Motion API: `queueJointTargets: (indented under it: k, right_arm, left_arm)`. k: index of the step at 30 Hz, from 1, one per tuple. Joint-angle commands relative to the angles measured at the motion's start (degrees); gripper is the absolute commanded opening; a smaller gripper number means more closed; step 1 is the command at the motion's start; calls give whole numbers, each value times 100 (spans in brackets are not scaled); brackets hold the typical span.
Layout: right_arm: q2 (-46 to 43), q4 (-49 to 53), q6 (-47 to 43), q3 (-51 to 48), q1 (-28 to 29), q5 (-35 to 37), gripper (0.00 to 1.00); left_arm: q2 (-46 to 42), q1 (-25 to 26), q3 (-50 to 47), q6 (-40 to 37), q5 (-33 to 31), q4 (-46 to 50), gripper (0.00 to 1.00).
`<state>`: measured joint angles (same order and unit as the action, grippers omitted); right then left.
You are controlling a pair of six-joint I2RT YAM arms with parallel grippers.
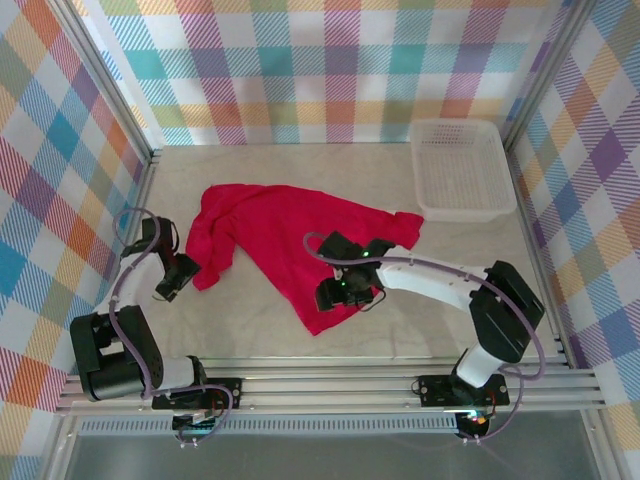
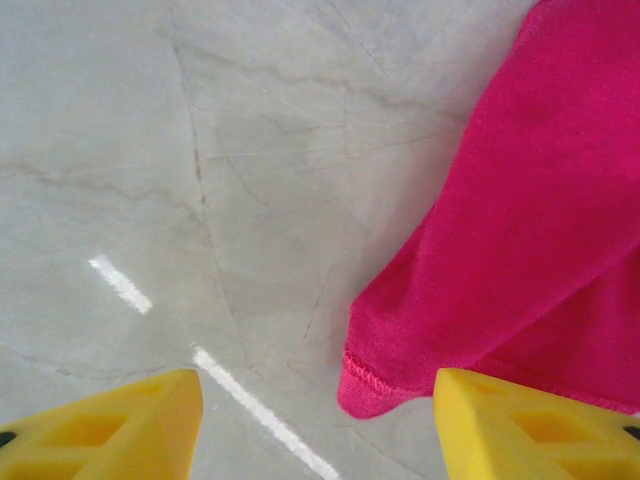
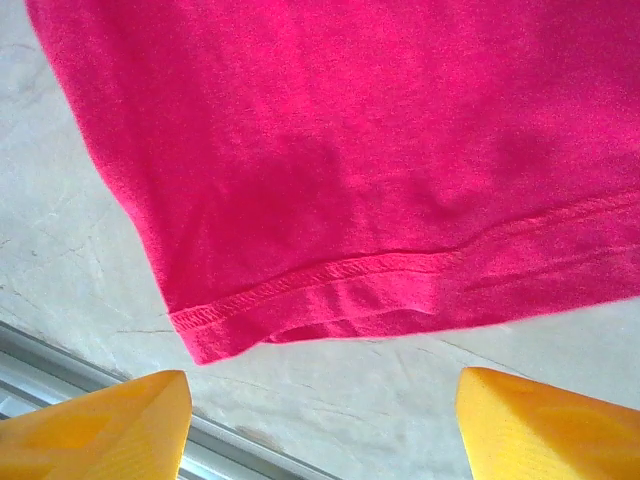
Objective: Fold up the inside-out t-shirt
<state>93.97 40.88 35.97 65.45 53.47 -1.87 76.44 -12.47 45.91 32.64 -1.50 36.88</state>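
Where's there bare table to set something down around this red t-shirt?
Bare table runs along the far wall behind the t-shirt, left of the white mesh basket, and near-left between the left gripper and the shirt's near corner. Crowded: the middle, under shirt and right gripper, and the basket's far-right corner.

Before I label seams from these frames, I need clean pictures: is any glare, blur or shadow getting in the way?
Top external: even light, no glare, t-shirt sharp. Left wrist: two white glare streaks on the table, t-shirt hem crisp, left fingertips soft. Right wrist: no glare, hem stitching sharp, right fingertips slightly blurred.
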Motion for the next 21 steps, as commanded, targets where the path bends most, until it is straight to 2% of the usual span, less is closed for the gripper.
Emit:
queueJointTargets:
  k: [1, 8, 13, 17, 21]
  right_arm:
    - [350, -359, 420, 39, 146, 126, 68]
    - [763, -187, 721, 504, 711, 152, 69]
    - [1191, -210, 815, 764, 993, 198, 68]
    - [1670, -224, 824, 970, 1007, 342, 61]
    - [1885, -186, 824, 1042, 1007, 407, 53]
  left_arm:
    - [143, -27, -214, 303, 567, -834, 58]
    - [702, -27, -195, 265, 708, -1232, 55]
    - [998, -27, -234, 295, 662, -1394, 32]
    - [1023, -25, -106, 299, 535, -1272, 11]
    - [855, -27, 136, 295, 422, -1027, 0]
